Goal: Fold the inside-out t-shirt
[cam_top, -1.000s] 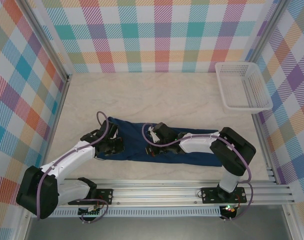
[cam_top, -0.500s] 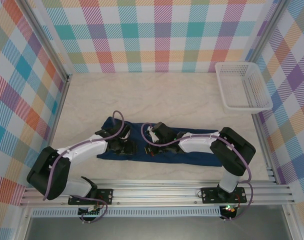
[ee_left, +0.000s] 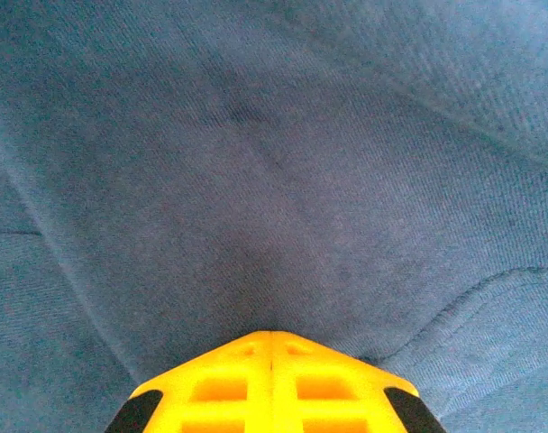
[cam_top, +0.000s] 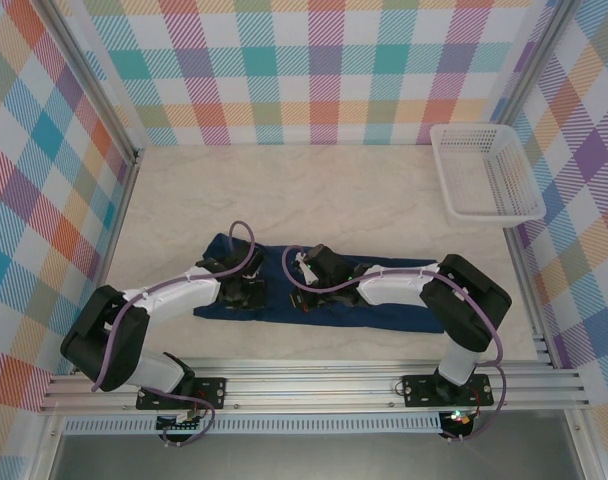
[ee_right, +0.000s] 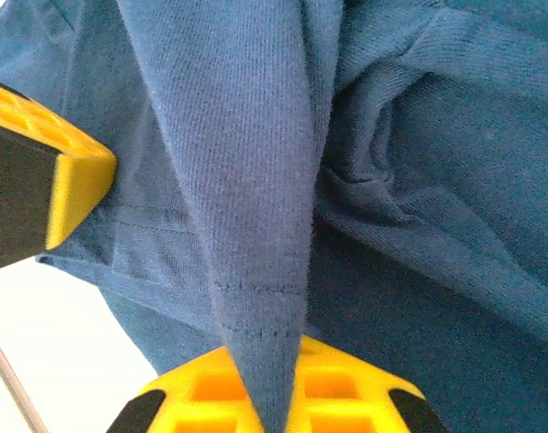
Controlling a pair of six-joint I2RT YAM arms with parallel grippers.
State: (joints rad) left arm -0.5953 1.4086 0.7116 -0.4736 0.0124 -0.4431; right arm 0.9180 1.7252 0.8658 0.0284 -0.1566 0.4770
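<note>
The inside-out t-shirt [cam_top: 274, 305] is a dark navy cloth lying in a long band across the near half of the table. My left gripper [cam_top: 246, 290] rests on its left part. Seen from the left wrist, the left gripper [ee_left: 272, 336] is shut, its yellow tips are pressed into the t-shirt [ee_left: 274, 162], and creases run in toward them. My right gripper [cam_top: 309, 270] sits near the band's middle. In the right wrist view the right gripper [ee_right: 267, 361] is shut on a hemmed fold of the t-shirt [ee_right: 247, 180] that rises from between its jaws.
A white plastic basket [cam_top: 484, 170] stands at the back right by the wall. Checkered walls close three sides, and a metal rail [cam_top: 314, 385] runs along the front. The pale tabletop [cam_top: 314, 195] is bare behind the shirt. One of the left gripper's fingers [ee_right: 40, 171] shows close beside the held fold.
My left gripper moved right from the shirt's left end toward the middle, opening on the way and shutting again on the cloth. The right arm stayed still.
</note>
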